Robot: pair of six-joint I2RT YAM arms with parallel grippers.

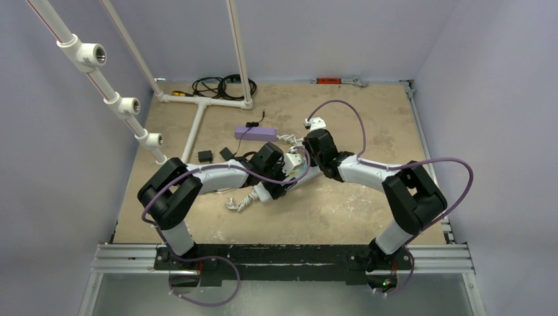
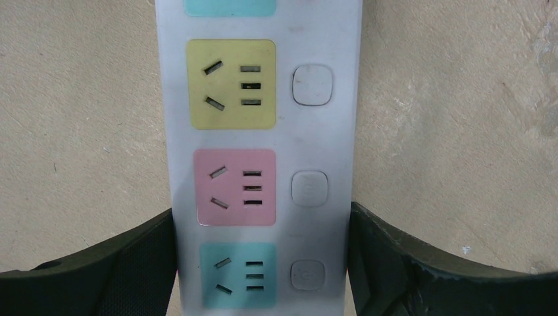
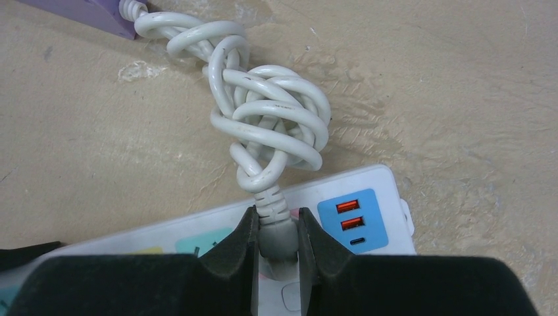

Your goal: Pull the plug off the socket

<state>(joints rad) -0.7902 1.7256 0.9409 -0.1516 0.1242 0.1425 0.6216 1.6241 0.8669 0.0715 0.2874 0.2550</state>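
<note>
- a long white plastic power strip (image 2: 329, 145) lies flat near the middle of the sandy beige worktop (image 1: 342, 210), slanting between the two arms.
- the left claw (image 2: 263, 214) straddles the power strip: it is spread wide, and its black fingers (image 2: 99, 276) press against the strip's two long sides, gripping it across its width.
- in the left wrist view a yellow outlet face (image 2: 230, 83), a pink outlet face (image 2: 235, 187) and a teal outlet face (image 2: 238, 274) run down the strip, each with a rounded white button beside it. the fingers sit level with the pink and teal faces.
- the right claw (image 3: 276, 220) is pressed nearly together, pinching a white plug (image 3: 278, 240) that stands on the strip's top face.
- the claw hides the plug's foot, so i cannot tell how deep it sits.
- a thick white cord tied in a loose knot (image 3: 273, 125) rises from the plug and runs to a plain purple rectangular box (image 3: 79, 10) lying on the worktop beyond.
- a blue panel with orange usb ports (image 3: 355, 220) sits on the strip's end, just beside the right claw.
- a second bundled white cord (image 1: 240, 199) lies at the strip's other end, near the left arm.
</note>
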